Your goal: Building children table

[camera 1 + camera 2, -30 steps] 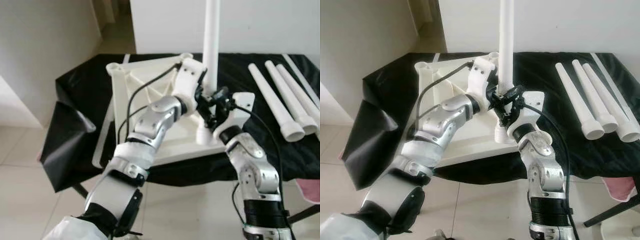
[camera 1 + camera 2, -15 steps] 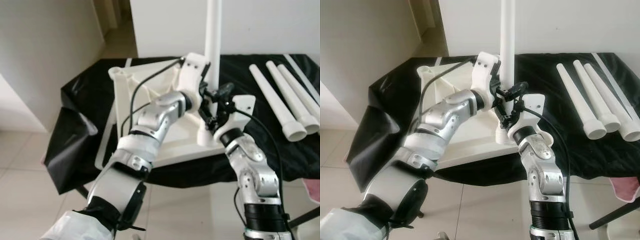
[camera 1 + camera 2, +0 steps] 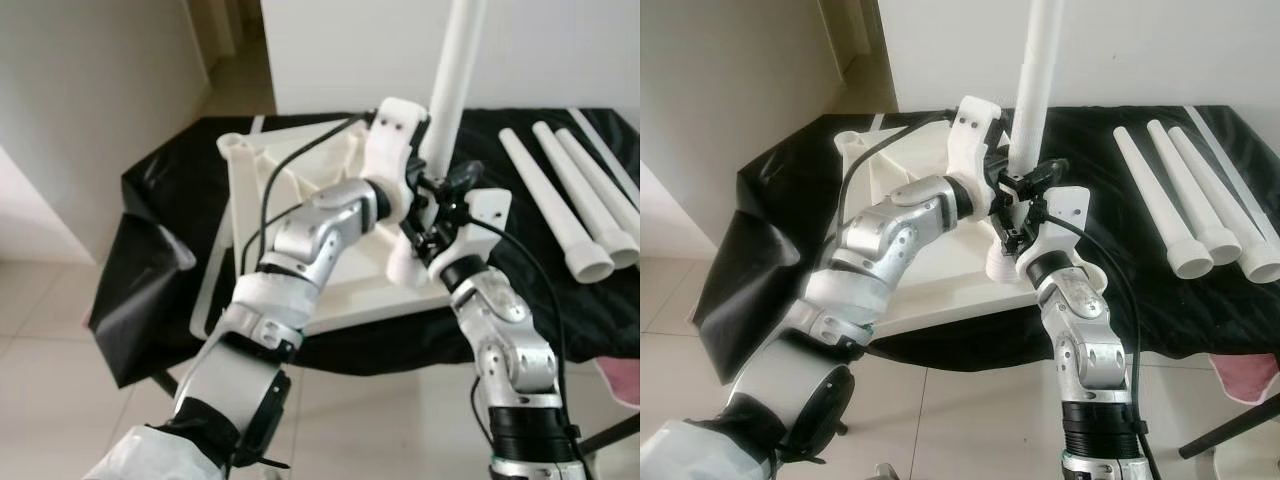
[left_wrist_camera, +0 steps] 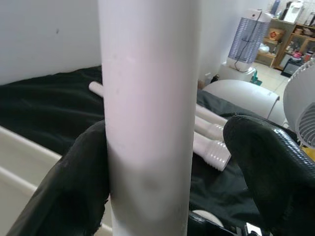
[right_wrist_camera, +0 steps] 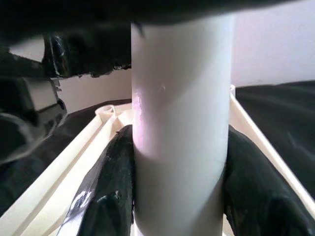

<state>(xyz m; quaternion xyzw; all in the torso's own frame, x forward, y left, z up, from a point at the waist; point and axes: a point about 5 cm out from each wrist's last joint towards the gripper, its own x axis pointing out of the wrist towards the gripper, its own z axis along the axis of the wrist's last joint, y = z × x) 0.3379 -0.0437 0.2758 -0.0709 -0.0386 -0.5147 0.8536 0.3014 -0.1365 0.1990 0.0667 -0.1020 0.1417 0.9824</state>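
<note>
A white tabletop (image 3: 335, 295) lies upside down on a black-covered table. One white table leg (image 3: 455, 80) stands on its near right corner, leaning to the right at the top, its ribbed lower end (image 3: 400, 265) at the corner socket. My left gripper (image 3: 416, 185) is shut on the leg from the left. Just below it, my right gripper (image 3: 432, 218) is shut on the same leg. In the left wrist view the leg (image 4: 147, 123) runs between the black fingers (image 4: 74, 187). The right wrist view has the leg (image 5: 179, 123) pinched between both fingers (image 5: 256, 196).
Three more white legs (image 3: 560, 205) lie side by side on the black cloth (image 3: 160, 250) to the right. A second corner socket (image 3: 238, 148) stands at the tabletop's far left. Tiled floor lies below the table's near edge. A pink cloth (image 3: 625, 380) shows at the right.
The leg has tipped from upright to leaning right at the top, and its lower end has shifted slightly left. Both grippers stayed closed on it, and the left wrist rose a little.
</note>
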